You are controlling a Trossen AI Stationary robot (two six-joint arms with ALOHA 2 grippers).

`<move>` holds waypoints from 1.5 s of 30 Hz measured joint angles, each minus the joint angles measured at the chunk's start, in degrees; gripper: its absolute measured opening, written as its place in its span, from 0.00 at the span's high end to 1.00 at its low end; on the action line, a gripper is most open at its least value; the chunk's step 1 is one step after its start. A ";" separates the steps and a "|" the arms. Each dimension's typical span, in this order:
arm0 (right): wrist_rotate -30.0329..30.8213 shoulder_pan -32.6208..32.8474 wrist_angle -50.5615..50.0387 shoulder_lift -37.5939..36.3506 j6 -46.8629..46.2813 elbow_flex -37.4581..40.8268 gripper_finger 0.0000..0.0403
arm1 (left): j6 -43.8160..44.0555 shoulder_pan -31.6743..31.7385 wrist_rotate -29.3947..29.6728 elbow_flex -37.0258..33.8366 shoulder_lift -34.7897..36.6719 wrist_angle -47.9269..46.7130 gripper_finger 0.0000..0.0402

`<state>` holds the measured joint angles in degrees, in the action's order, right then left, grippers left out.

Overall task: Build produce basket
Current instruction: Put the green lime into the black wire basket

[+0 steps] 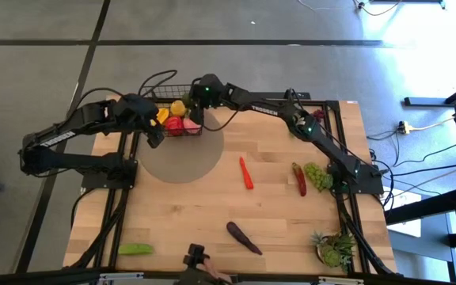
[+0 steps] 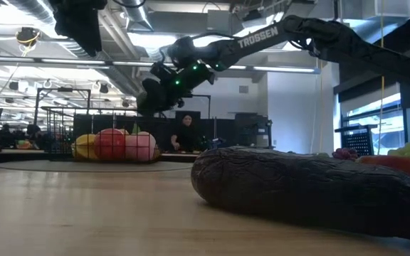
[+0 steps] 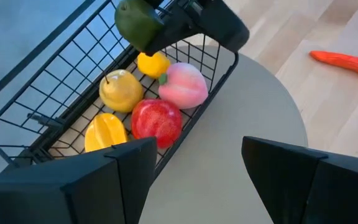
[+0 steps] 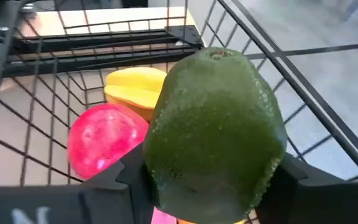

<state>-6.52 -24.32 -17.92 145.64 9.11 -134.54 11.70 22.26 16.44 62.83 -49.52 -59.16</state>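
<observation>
The small rectangular black wire-mesh basket [image 1: 179,111] sits at the far edge of the pale wooden worktop [image 1: 212,214], partly on a round grey mat [image 1: 182,162]. Inside it lie a red toy apple [image 3: 157,121], a pink peach [image 3: 183,86], a yellow pear-shaped fruit [image 3: 121,91], a small yellow lemon [image 3: 152,63] and an orange-yellow star fruit [image 3: 105,133].

The right gripper [image 1: 199,112] hangs over the basket, its jaws pinching a dark green, pebbly-skinned avocado-like fruit [image 4: 215,124] that sits between them above the produce.

The left gripper [image 3: 194,168] waits just beside the basket's left end, over the mat, with its jaws spread wide and nothing between them.

Out on the worktop lie a red chili [image 1: 246,172], a second dark red chili [image 1: 298,179] next to a bunch of green grapes [image 1: 317,175], a dark purple eggplant [image 1: 243,237] and a green cucumber [image 1: 135,248]. Spiky green produce lies at the near right corner.
</observation>
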 joint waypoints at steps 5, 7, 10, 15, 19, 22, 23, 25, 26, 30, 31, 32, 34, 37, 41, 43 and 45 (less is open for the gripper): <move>3.10 0.07 0.16 0.00 -1.32 0.00 0.45 | 0.00 0.00 0.00 0.00 0.02 -0.02 0.44; 2.56 0.07 0.18 0.00 -1.32 0.00 0.45 | -0.02 0.00 -0.01 0.00 0.02 -0.04 0.44; 2.51 0.07 0.22 0.00 -1.32 0.01 0.45 | -0.02 0.00 0.00 0.00 0.02 -0.07 0.44; 2.34 0.09 0.18 0.00 -1.78 0.00 0.45 | -0.02 0.00 -0.02 0.00 0.02 -0.13 0.44; 2.31 -0.17 -1.79 0.00 -4.43 0.00 0.46 | -0.02 0.00 -0.02 0.00 0.02 -0.15 0.44; 2.34 -0.44 -2.28 0.00 -4.47 0.00 0.48 | -0.02 0.00 -0.02 0.00 0.02 -0.15 0.44; 2.34 -0.49 -2.20 0.00 -4.49 0.00 0.49 | -0.02 0.00 -0.02 0.00 0.02 -0.15 0.44; 2.40 -0.52 -2.18 0.00 -4.44 0.00 0.50 | -0.03 0.00 -0.02 0.00 0.02 -0.15 0.44; 2.40 -0.48 -2.20 0.00 -4.35 0.00 0.51 | -0.02 0.00 -0.02 0.00 0.02 -0.15 0.44; 6.20 -0.35 -2.03 0.00 -4.37 0.00 0.50 | -0.02 0.00 -0.02 0.00 0.02 -0.15 0.44; 6.73 -0.36 -2.05 0.00 -4.36 0.00 0.49 | -0.03 0.00 -0.02 0.00 0.02 -0.15 0.44; 6.87 -0.44 -2.07 0.00 -4.38 0.00 0.49 | -0.02 0.00 -0.02 0.00 0.02 -0.15 0.44; 6.91 -0.44 -2.05 0.00 -4.36 0.00 0.48 | -0.03 0.00 -0.02 0.00 0.02 -0.15 0.44; 7.00 -0.48 -1.34 0.00 -4.18 0.00 0.48 | -0.03 0.00 -0.02 0.00 0.02 -0.15 0.44; 6.91 -0.37 0.22 0.00 -7.82 -0.03 0.48 | -0.03 0.00 -0.02 0.00 0.02 -0.15 0.44; 6.90 -0.33 0.47 0.00 -9.75 -0.04 0.48 | 0.15 0.00 -0.02 0.00 0.02 -0.15 0.44; 6.94 -0.35 0.61 0.00 -10.37 -0.04 0.48 | 0.53 0.00 -0.02 0.00 0.02 -0.15 0.44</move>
<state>0.42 -24.67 -17.31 145.64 -1.26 -134.58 12.24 22.26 16.43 62.83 -49.50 -59.31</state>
